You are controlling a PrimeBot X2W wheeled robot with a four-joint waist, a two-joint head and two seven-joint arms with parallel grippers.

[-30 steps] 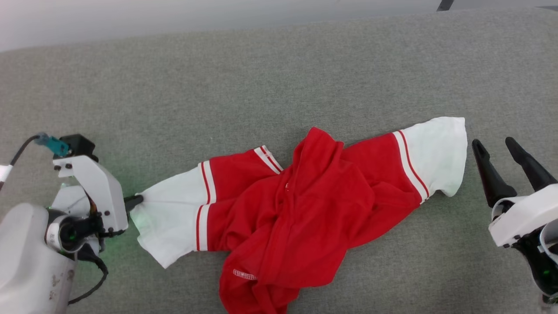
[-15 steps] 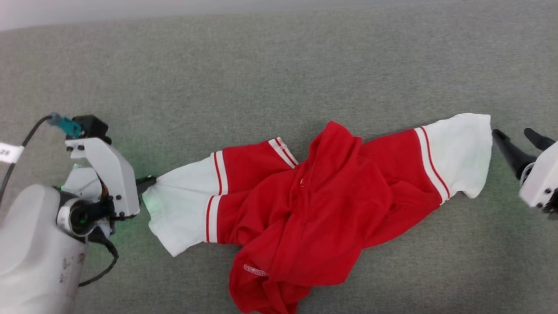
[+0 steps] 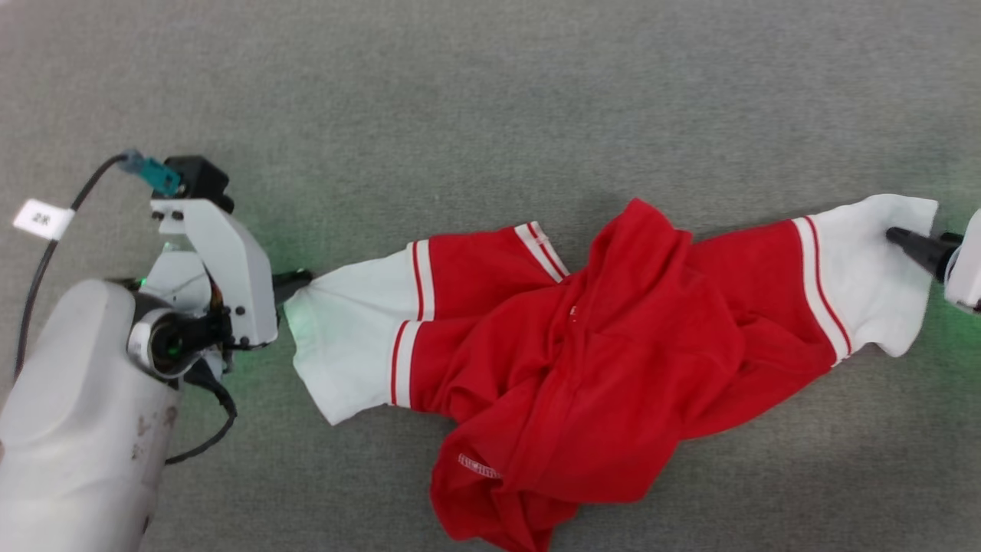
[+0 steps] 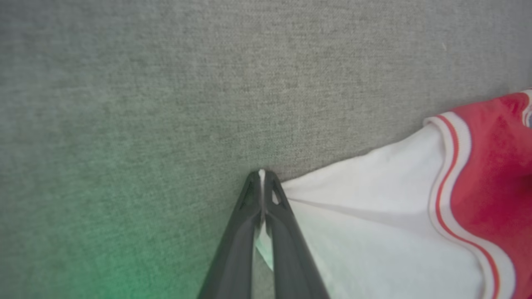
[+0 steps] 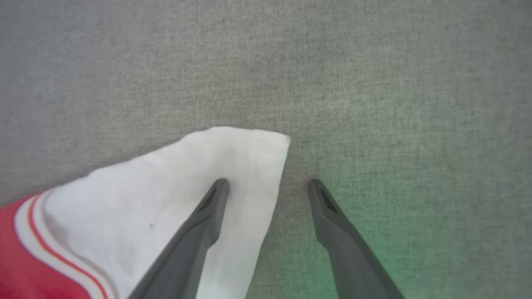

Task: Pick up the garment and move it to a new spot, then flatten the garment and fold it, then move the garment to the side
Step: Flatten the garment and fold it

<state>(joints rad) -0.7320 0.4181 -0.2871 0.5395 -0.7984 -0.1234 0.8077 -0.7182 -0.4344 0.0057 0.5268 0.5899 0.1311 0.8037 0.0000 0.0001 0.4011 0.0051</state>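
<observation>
the garment [image 3: 598,383] spans from left gripper [image 4: 262,177], clamped on one sleeve, to right gripper [image 5: 268,183], open astride the other.

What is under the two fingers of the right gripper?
Under the right gripper, one finger lies over the white sleeve of the garment, the other over the bare grey surface. What the sleeve covers is hidden.

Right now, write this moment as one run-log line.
left tool: shut on jersey sleeve edge | right tool: open, one finger over other white sleeve | jersey: crumpled on grey fabric surface
</observation>
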